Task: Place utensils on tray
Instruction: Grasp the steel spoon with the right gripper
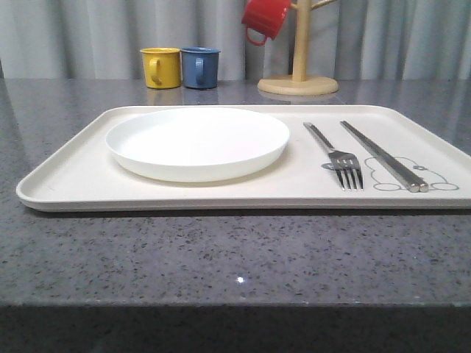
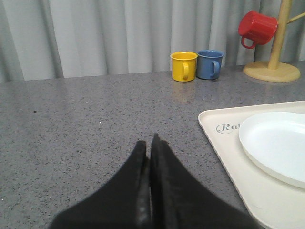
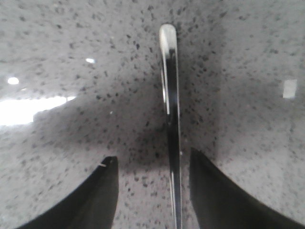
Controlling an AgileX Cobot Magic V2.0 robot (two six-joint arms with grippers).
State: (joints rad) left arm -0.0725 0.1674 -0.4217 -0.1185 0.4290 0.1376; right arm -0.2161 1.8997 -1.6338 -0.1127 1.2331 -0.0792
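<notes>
Straddling the spoon handle (image 3: 170,109) on the surface (image 3: 248,57): my right pincer (image 3: 152,186), part open, empty, poised for gripping; left pincer (image 2: 148,181) closed, empty, idle.

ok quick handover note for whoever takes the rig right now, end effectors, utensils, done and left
Left end effector: shut, empty, over bare table left of the tray.
Right end effector: open, fingers either side of a slender metal handle lying on the table, likely the spoon; not gripped.
Done: fork and chopsticks lie on the tray, right of the white plate.
Left: grasp that utensil, put it on the tray.
</notes>
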